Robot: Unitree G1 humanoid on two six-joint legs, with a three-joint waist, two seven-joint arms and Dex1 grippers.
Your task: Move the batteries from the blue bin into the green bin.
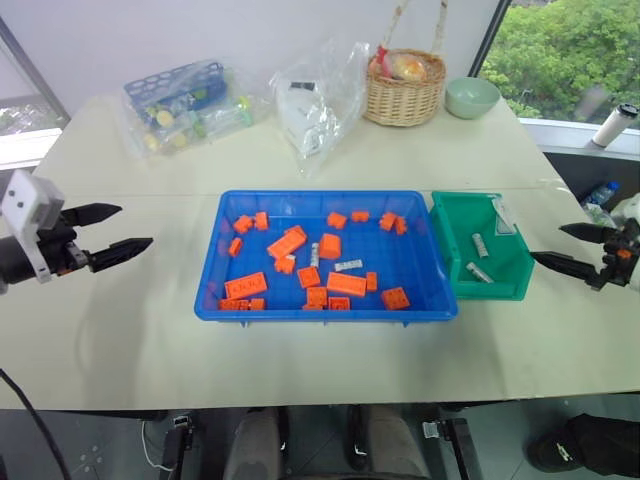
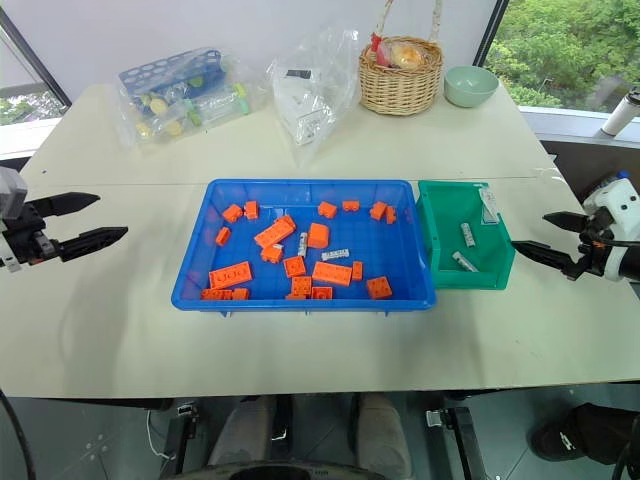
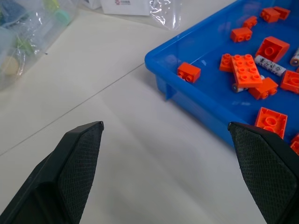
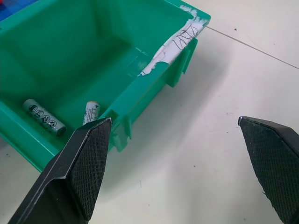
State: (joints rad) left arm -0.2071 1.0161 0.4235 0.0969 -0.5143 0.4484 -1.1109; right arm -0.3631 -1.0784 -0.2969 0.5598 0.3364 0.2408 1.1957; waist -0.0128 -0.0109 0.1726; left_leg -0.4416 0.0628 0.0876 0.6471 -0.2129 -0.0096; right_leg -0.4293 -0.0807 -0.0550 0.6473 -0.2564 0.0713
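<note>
Pale tabletop by the window carries the wide, shallow blue plastic bin [image 1: 215,300] at centre, with the small deep green plastic bin [image 1: 445,255] touching it at three o'clock; two silver-grey cylindrical batteries [image 1: 480,245] already lie in the green one, while at least two more [image 1: 348,265] sit among scattered orange toy bricks [image 1: 286,242] that crowd any pick. Both the left gripper [image 1: 112,229] at nine o'clock and the right gripper [image 1: 570,248] at three hover wide open and empty beside the bins. At twelve o'clock, well apart, stand a wicker basket [image 1: 405,90], a pale green bowl [image 1: 472,97] and clear plastic bags [image 1: 320,100].

We read no clear text: scrawled handwriting on the green bin's [image 4: 56,51] white label [image 4: 175,39], tiny illegible print on batteries [image 4: 44,116].
</note>
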